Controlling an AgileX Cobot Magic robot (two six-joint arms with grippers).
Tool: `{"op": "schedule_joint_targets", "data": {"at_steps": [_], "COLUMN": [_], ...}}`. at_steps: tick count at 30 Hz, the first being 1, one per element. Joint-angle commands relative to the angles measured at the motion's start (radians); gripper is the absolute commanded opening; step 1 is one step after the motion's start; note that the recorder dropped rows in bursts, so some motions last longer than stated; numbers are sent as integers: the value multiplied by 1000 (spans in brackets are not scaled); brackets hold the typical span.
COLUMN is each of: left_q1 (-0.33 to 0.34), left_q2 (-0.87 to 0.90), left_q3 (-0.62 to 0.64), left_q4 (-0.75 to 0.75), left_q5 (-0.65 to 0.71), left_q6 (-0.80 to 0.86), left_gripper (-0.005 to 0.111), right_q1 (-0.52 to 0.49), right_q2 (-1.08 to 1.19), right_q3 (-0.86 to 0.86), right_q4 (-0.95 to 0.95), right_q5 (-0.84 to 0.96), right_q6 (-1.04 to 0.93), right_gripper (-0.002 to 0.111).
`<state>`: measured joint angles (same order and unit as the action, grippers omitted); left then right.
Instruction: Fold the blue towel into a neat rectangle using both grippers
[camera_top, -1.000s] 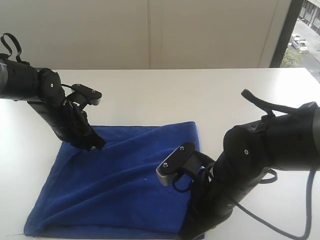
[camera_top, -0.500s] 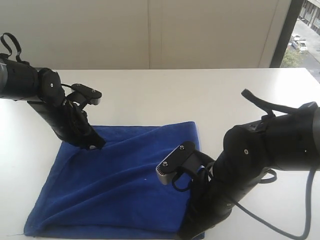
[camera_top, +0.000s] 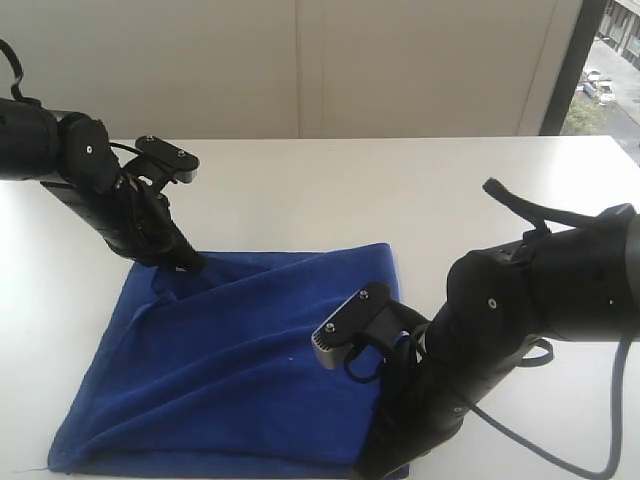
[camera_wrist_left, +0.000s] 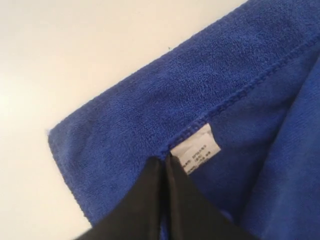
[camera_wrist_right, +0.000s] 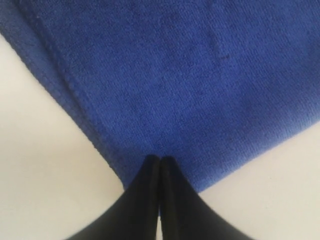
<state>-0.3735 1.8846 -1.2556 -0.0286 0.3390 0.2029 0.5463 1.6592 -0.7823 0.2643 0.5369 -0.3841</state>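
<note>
While left tool (camera_wrist_left: 162, 160) and right tool (camera_wrist_right: 159, 160) pinch its stitched hems, plush blue towel (camera_top: 240, 370), rumpled.

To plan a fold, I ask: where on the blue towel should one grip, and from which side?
At a corner hem, coming down from the outer side: the blue towel lies limp and flat, so only its stitched rim pinches well. The left tool grips so beside the white tag.

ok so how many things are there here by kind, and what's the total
blue towel: 1
white tag on the towel: 1
grippers: 2, left gripper and right gripper
table: 1
total: 5
</note>
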Motion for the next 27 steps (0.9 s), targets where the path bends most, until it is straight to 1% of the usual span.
{"op": "schedule_joint_targets", "data": {"at_steps": [1, 12, 18, 27], "left_q1": [7, 70, 72, 72], "left_q2": [-12, -12, -10, -10], "left_q3": [-3, -3, -3, -3], "left_q4": [36, 53, 74, 128], "left_q5": [-3, -53, -98, -92], "left_q6": [-8, -27, -20, -20], "left_gripper": [0, 0, 0, 0], "right_q1": [2, 2, 2, 2], "right_q2": [-13, -102, -103, -101], "right_q3": [6, 6, 6, 6], "right_q4": [1, 1, 1, 1], "right_q5": [-17, -24, -9, -10], "right_q6": [-1, -1, -1, -1], "right_gripper": [0, 0, 0, 0]}}
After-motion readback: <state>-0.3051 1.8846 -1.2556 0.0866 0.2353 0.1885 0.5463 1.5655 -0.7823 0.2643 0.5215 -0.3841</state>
